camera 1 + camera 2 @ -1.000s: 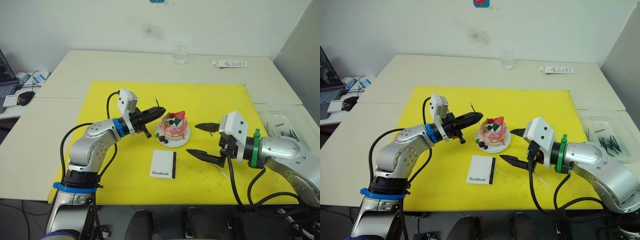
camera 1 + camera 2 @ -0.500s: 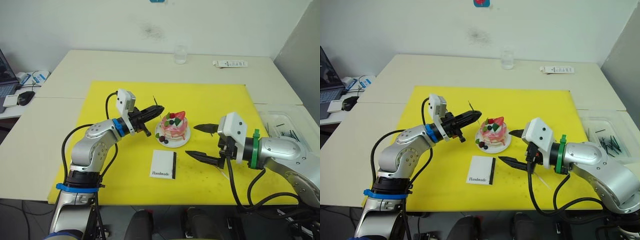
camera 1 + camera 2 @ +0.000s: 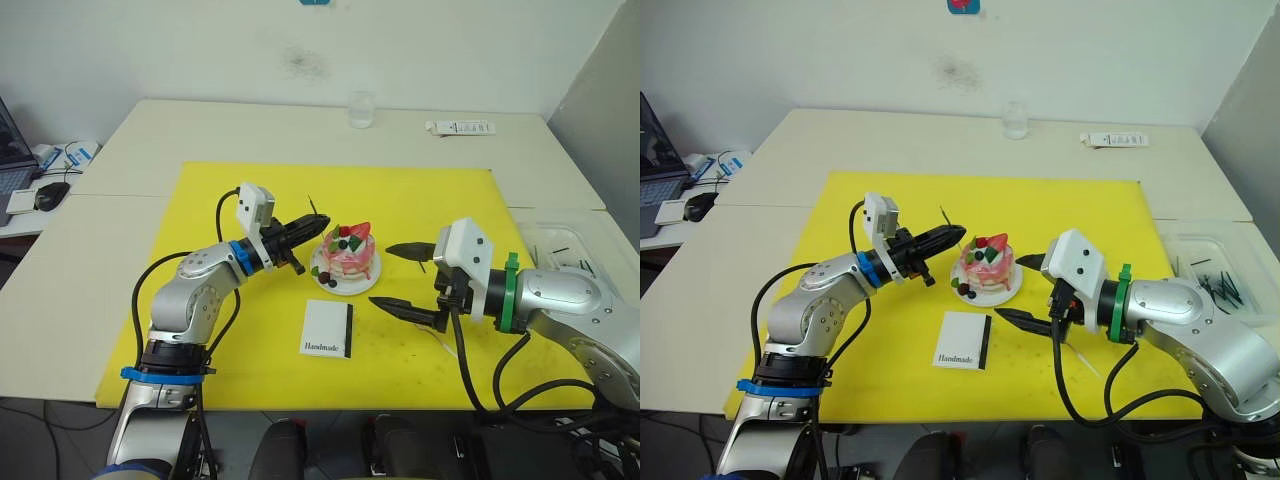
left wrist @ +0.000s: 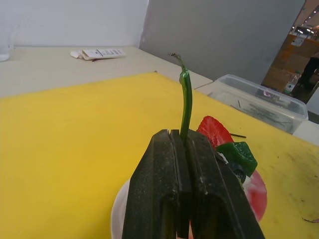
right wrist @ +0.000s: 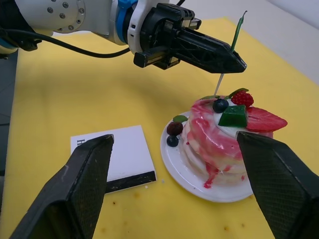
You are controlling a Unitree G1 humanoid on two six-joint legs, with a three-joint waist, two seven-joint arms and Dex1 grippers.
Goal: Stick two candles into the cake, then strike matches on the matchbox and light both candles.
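Observation:
The pink cake (image 3: pixel 350 256) with a strawberry sits on a small white plate (image 3: pixel 366 285) mid-mat. My left gripper (image 3: pixel 322 222) is shut on the green candle (image 4: pixel 185 99), holding it nearly upright at the cake's left top edge. The candle's pale lower end (image 5: pixel 218 85) reaches down beside a blueberry; whether it is in the cake I cannot tell. Just right of the cake, my right gripper (image 3: pixel 403 280) stands open and empty. The white matchbox (image 3: pixel 327 328) lies flat in front of the plate. A thin pale stick (image 3: pixel 1085 362) lies on the mat under my right wrist.
A yellow mat (image 3: pixel 200 200) covers the table's middle. At the right edge stands a clear plastic bin (image 3: pixel 1215 285) with short dark sticks inside. A glass (image 3: pixel 360 108) and a white flat object (image 3: pixel 460 127) are at the back, a mouse (image 3: pixel 50 195) far left.
My left elbow has shifted slightly right while the gripper and green candle stay at the cake. The right gripper has crept a little toward the cake.

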